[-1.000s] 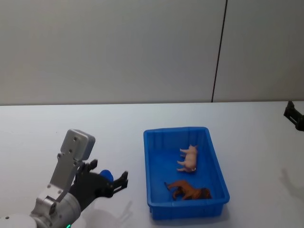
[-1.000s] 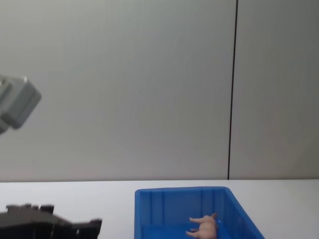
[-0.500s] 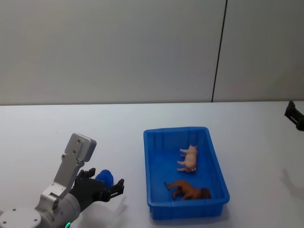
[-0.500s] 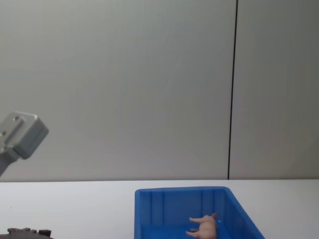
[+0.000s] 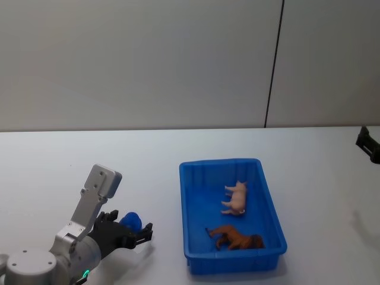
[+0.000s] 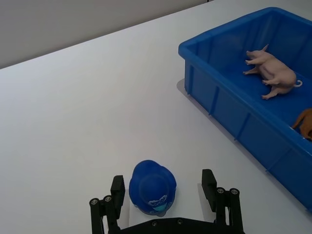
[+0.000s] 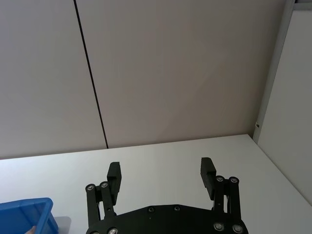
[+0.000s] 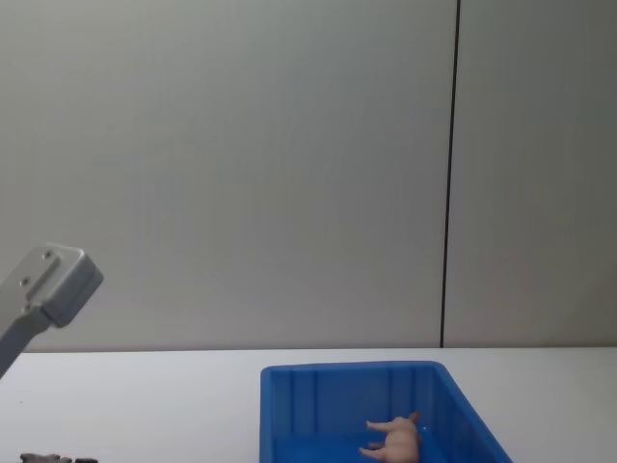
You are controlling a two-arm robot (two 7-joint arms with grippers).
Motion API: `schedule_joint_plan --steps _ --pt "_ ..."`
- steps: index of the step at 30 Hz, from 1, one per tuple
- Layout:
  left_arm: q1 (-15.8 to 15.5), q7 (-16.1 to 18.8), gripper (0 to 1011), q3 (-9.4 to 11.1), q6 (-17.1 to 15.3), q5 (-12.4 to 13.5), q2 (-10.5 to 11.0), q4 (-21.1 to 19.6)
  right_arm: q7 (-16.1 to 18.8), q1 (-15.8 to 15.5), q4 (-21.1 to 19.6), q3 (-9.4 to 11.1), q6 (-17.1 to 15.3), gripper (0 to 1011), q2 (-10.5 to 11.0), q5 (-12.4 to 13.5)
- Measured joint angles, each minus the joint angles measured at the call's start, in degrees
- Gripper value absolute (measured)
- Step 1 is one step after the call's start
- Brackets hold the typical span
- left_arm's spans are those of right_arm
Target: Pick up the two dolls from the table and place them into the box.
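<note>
The blue box [image 5: 221, 163] stands on the white table [image 5: 71, 160], right of centre. Inside it a pale pink pig-like doll [image 5: 236, 198] lies near the middle, also seen in the left wrist view [image 6: 271, 72] and the chest view [image 8: 395, 440]. A brown animal figure [image 5: 236, 238] lies at the box's near end. My left gripper [image 5: 132, 229] is low over the table left of the box, open, its fingers either side of a small round blue toy [image 6: 152, 187]. My right gripper [image 7: 161, 168] hangs open at the far right [image 5: 369, 144], holding nothing.
A grey panelled wall with a dark vertical seam [image 5: 273, 65] backs the table. The left arm's grey wrist housing [image 8: 50, 280] rises at the left of the chest view. Bare tabletop [image 6: 73, 107] lies between the left gripper and the box wall [image 6: 229, 117].
My left arm has dropped lower and moved forward slightly, bringing its open fingers down around the blue toy. The right gripper and the figures in the box have not moved.
</note>
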State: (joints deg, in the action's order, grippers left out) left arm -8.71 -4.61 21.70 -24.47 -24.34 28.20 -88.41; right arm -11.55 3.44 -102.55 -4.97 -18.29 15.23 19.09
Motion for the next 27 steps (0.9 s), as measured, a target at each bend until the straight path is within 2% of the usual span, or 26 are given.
schedule_joint_plan --steps 15,19,20,25,27 --pt "-1.15 -0.12 978 -0.29 -1.21 0.65 -0.86 2.86 0.01 0.0 0.0 0.0 -0.01 1001 0.0 -0.01" --pt "-1.32 -0.12 904 -0.33 -1.39 0.74 -0.98 3.25 0.01 0.0 0.0 0.0 -0.01 1001 0.0 0.0" --pt "-1.34 -0.12 848 -0.34 -1.41 0.76 -0.99 3.3 0.01 0.0 0.0 0.0 -0.01 1001 0.0 -0.01" --pt "-1.44 -0.12 730 -0.36 -1.52 0.81 -1.07 3.55 0.01 0.0 0.0 0.0 -0.01 1001 0.0 -0.01" --pt "-1.49 -0.12 647 -0.38 -1.56 0.82 -1.09 3.63 0.01 0.0 0.0 0.0 -0.01 1001 0.0 -0.01"
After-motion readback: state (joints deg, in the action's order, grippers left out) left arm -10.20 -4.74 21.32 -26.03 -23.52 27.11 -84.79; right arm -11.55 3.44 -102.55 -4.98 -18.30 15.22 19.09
